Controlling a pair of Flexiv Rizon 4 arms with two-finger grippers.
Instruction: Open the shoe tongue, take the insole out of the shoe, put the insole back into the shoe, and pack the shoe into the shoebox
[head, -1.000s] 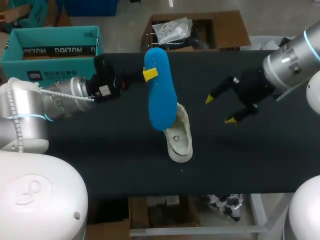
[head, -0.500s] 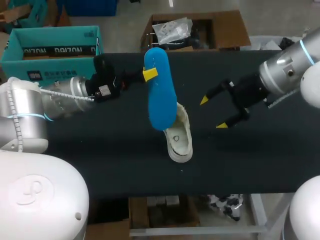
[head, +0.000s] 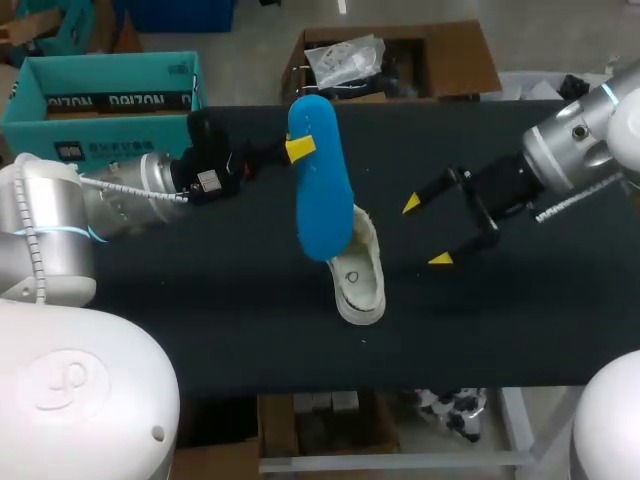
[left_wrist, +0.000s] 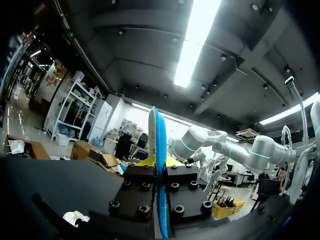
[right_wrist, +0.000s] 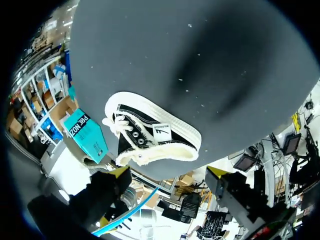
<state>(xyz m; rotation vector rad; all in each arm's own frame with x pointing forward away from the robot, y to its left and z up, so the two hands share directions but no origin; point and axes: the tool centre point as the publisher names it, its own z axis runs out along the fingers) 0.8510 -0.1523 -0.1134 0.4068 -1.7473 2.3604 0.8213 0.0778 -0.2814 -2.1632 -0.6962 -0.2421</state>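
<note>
Left gripper (head: 296, 150): clamped on the insole (head: 320, 195) near its upper part, above the far middle of the table (head: 200, 300). One yellow tip shows on the blue face.
Insole: blue, lifted off the table. Its lower end is over one end of the shoe (head: 362, 272); if it touches the shoe I cannot tell. In the left wrist view it stands edge-on between the fingers.
Shoe: lies on the table near the middle. The right wrist view shows black canvas, a white sole and white laces.
Right gripper (head: 426, 232): fingers spread wide, nothing between them. It is near the shoe on its right side, not touching it.
Shoebox (head: 100, 90): teal, open, beyond the table's far left edge, well apart from the shoe.
</note>
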